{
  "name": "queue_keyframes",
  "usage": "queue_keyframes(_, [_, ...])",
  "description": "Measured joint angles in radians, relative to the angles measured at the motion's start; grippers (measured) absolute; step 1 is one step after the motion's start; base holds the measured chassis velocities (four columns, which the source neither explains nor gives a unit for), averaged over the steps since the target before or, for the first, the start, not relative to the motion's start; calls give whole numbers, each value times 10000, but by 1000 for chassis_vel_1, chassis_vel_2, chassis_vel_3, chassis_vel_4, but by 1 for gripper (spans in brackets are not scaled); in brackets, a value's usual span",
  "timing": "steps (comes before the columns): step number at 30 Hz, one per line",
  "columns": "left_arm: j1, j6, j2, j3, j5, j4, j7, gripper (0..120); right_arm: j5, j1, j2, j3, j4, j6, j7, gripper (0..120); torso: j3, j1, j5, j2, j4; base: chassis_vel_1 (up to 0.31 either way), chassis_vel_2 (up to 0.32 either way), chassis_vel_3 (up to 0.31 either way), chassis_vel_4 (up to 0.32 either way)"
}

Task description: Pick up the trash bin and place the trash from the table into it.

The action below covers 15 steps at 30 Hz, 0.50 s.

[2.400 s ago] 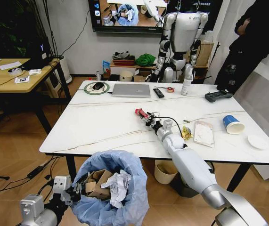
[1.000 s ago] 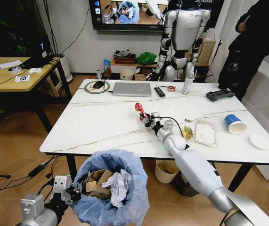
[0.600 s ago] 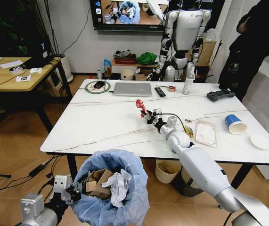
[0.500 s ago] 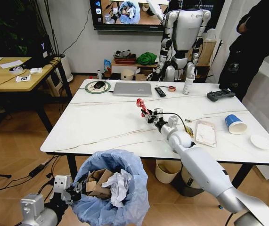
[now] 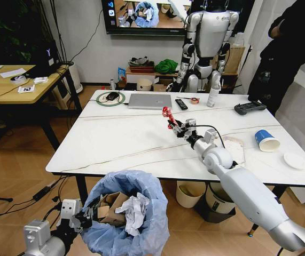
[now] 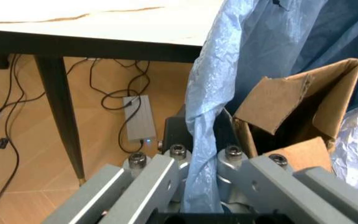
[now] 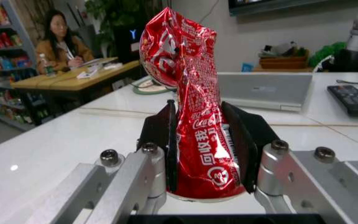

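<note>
I had the right gripper (image 5: 172,121) clamped on the crushed red can (image 7: 188,112), raised above the table (image 5: 115,144). It looked light, thin, readily dented; mid-body hold suited. Left gripper (image 6: 197,161) pinched the trash bin (image 5: 125,213) liner below the table's near edge.

Trash bin (image 5: 125,213) bottom cut off; left gripper (image 6: 195,163) fingertips behind bag

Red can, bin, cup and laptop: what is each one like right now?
Red can: crushed, pinched in the right gripper fingers, above the table.
Trash bin: held at its bag by the left gripper, holding cardboard and paper.
Paper cup: lying on its side.
Laptop: closed.
</note>
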Motion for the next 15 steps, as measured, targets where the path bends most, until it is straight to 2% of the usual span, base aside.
queue_keyframes(3, [8,0,5,1,1,0,-1,0,158,-33,-117,12,201,21,-25,23,0,0,0,0,0,0,0,0,0])
queue_keyframes(7, [9,7,57,18,-5,0,-16,0,935,-116,-650,-91,1433,196,-264,23,-1,0,-1,0,0,0,0,0,0])
queue_keyframes(9, [17,9,72,20,-5,0,-22,0,1030,-110,-726,-158,1627,235,-323,23,-1,0,-2,0,0,0,0,0,0])
queue_keyframes(15, [109,29,177,43,-25,0,-56,0,1681,306,-1112,-927,2595,542,-811,23,-1,0,-3,0,0,0,0,0,0])
